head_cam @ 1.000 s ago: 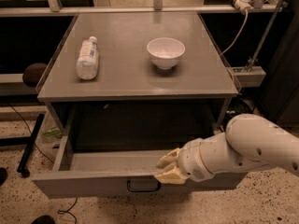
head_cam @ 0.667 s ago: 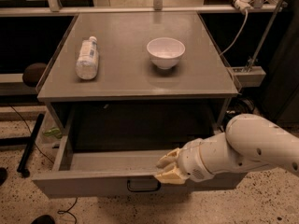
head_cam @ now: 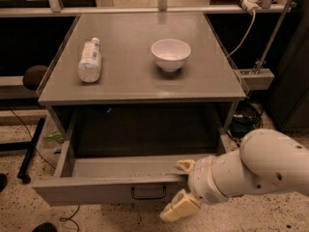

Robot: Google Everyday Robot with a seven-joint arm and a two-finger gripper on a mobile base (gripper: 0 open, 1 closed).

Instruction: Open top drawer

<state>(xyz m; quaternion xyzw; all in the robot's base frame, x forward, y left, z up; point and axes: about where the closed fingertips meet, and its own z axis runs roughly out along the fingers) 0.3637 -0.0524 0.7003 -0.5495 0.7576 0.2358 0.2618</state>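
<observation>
At the front lip of the top drawer [head_cam: 96,191], just right of its black loop handle [head_cam: 148,193], the gripper [head_cam: 176,190] is found with its jaws spread wide. One pale finger [head_cam: 185,166] is seen over the top edge of the front panel. The other is hung low in front of the panel, below its bottom edge. A second ago both fingers were held close together at that edge; now the lower one is dropped well away. The hold on the panel is therefore judged released, and nothing is gripped. Whether the upper finger is touching the lip cannot be told.

No shift is noted in the drawer over the same span. It is pulled far out from under the grey table top [head_cam: 130,83], with its front panel near the bottom of the view and its grey floor exposed. The bottle [head_cam: 90,61], lying on its side, and the white bowl [head_cam: 171,53] on the table top are unmoved.

The opening is judged essentially done, with release as the closing step. Only withdrawal of the white arm [head_cam: 260,166] is left. The upper finger should be lifted clear of the lip first, so that the drawer is not nudged back in or dragged sideways.
</observation>
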